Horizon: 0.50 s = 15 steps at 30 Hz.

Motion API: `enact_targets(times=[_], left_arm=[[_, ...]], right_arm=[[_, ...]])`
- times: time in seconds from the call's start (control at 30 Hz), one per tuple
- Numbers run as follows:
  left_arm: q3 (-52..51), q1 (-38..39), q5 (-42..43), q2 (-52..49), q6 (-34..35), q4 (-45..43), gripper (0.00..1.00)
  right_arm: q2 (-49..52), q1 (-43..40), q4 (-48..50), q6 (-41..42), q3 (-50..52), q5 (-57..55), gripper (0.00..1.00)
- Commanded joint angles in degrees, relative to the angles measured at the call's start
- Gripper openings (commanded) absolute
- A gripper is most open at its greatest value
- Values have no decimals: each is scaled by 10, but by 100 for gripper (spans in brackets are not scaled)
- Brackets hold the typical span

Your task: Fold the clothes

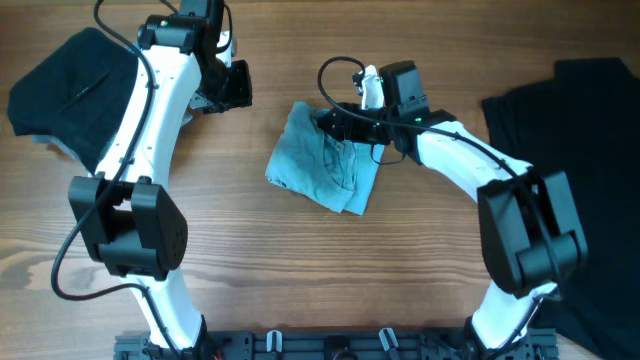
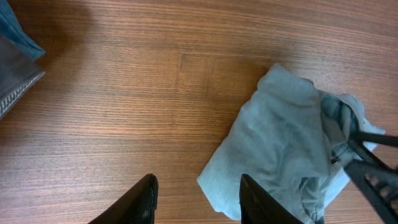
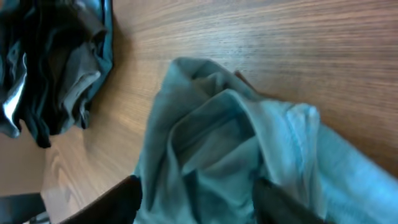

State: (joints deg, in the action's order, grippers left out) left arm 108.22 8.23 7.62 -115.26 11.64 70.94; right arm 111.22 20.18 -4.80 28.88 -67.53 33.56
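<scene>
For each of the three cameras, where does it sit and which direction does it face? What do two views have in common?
Overhead: above the table, looking straight down; the left gripper and right gripper show.
Left wrist: behind the left gripper, facing down at wood and the pale blue T-shirt; own fingers at bottom.
Right wrist: close over that T-shirt; own fingers flank its folds.
Shared: both wrist views show the T-shirt.

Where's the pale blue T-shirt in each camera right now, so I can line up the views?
Overhead: pale blue T-shirt at centre.
Left wrist: the shirt sits lower right.
Right wrist: the shirt fills the centre and lower right.
Shared landmark: the right gripper at the shirt's bunched edge, seen in all three.
</scene>
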Motion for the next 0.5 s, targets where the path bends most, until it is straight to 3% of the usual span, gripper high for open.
enact_targets(times=[0.0, 0.07, 0.13, 0.4, 0.43, 0.47], left_arm=[[-4, 1, 9, 2, -9, 0, 43], [-4, 1, 9, 2, -9, 0, 42], [-4, 1, 9, 2, -9, 1, 43], [-4, 1, 9, 2, -10, 15, 43], [-4, 1, 9, 2, -10, 15, 44], [-4, 1, 9, 2, -10, 15, 45]], right_arm=[[18, 9, 34, 36, -2, -7, 37], [18, 8, 42, 37, -2, -8, 11], [14, -3, 38, 37, -2, -5, 4], [-29, -79, -55, -24, -2, 4, 7], [-29, -79, -69, -37, -2, -5, 9], [-29, -79, -81, -45, -2, -12, 25]])
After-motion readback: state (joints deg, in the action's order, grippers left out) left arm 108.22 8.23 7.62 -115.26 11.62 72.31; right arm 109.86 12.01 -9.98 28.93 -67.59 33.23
